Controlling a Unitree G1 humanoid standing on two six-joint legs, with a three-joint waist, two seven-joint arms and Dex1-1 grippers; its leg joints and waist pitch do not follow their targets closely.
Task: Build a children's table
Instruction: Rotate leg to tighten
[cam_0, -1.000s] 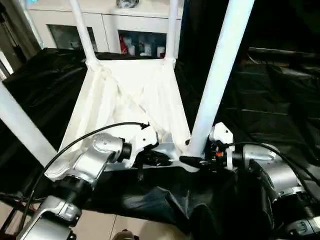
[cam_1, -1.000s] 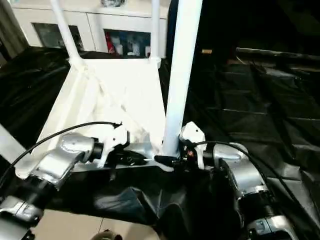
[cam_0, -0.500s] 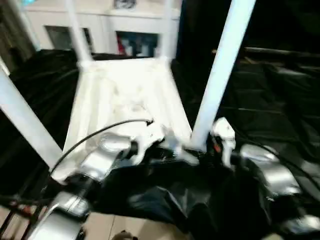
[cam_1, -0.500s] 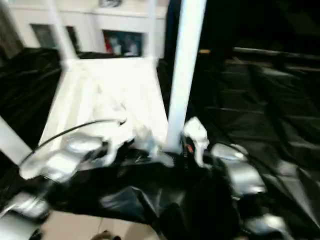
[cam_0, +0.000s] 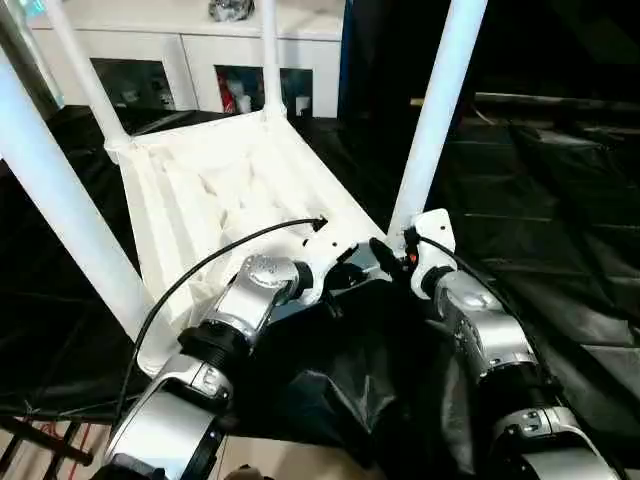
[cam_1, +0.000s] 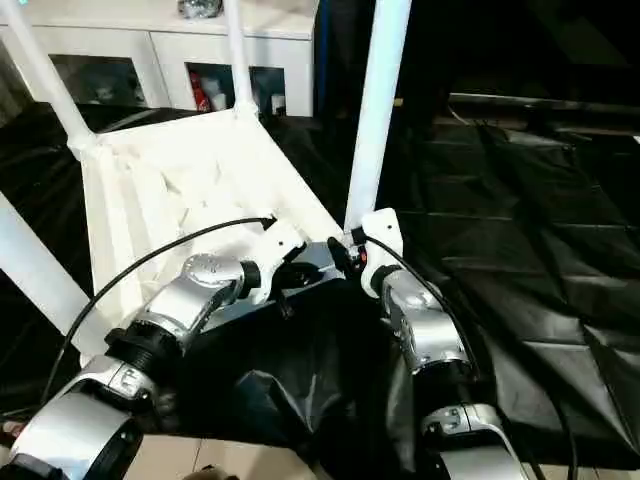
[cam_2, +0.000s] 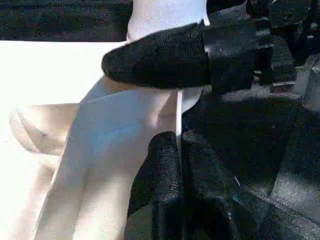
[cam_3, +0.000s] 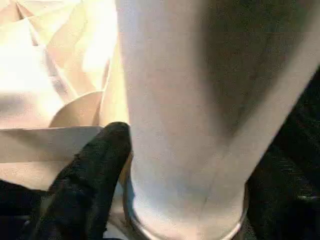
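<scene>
The left gripper (cam_0: 352, 277) is being kept pinched shut with the thin rim of the upside-down tabletop's near edge caught between its fingers. Just beside it, the right gripper (cam_0: 395, 256) is being held partly open around the foot of the near right leg (cam_0: 432, 120), one black fingertip (cam_3: 95, 165) sitting right beside the tube where it's seated in its round corner socket (cam_3: 185, 220); whether any real squeeze is being put on the tube can't be told. Further out from the grippers, the ribbed underside is being shown facing up, with the near left leg (cam_0: 65, 205) and two far legs (cam_0: 268, 55) standing in their corners. Everything is being carried on a black-draped work table (cam_0: 560, 210), and white cabinets (cam_0: 190, 65) are being seen way past that.
</scene>
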